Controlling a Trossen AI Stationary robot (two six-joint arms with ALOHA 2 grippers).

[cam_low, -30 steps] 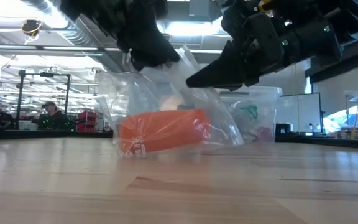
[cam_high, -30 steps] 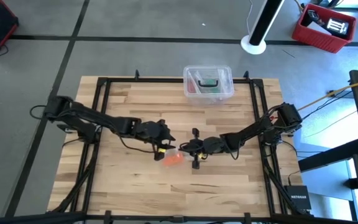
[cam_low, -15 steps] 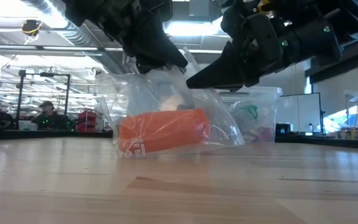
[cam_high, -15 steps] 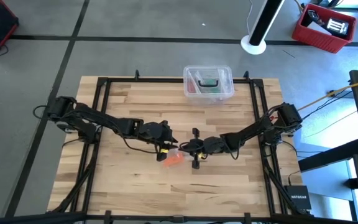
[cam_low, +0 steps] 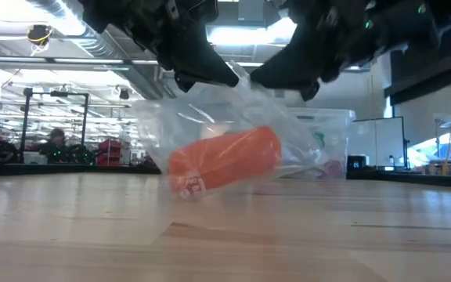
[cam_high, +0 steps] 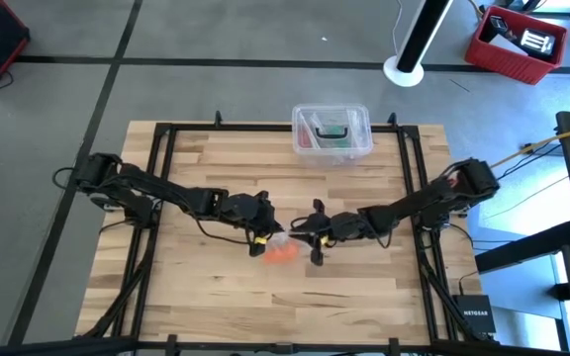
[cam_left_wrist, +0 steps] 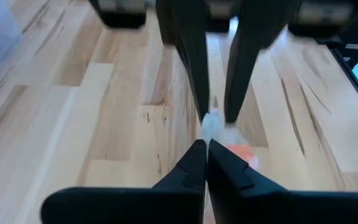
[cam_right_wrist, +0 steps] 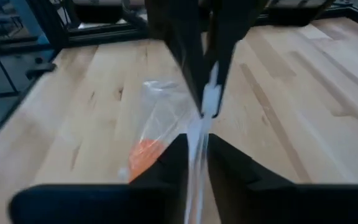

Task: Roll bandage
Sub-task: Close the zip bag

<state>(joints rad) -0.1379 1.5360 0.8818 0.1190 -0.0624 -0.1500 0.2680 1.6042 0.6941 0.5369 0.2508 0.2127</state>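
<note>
- The step in hand looks like opening the clear plastic bag (cam_low: 210,129) so that the bandage (cam_low: 224,160) can come out; both arms meet over the middle of the table (cam_high: 206,297) and each has the bag's top edge.
- The left gripper (cam_high: 260,226) is clenched on the bag's upper edge; its wrist view shows the two fingertips (cam_left_wrist: 194,163) pressed together with a scrap of film between them.
- The right gripper (cam_high: 310,233) has its fingers a little apart with the film running between them, so I cannot tell whether it truly grips or is letting go (if it is slipping, it should be re-pinched before any pull).
- To do this well, I judge that the two grippers should draw apart slowly, left and right, along the seam, keeping the bag low, so the roll drops out gently rather than being flung.
- Pulling unevenly could tear the film or drag the whole bag sideways.
- The bandage is a bright orange roll, a short cylinder lying tilted inside the bag, its left end lower and near the tabletop, with a small white mark on that end.
- A clear plastic box (cam_high: 332,132) sits at the far edge, well apart.
</note>
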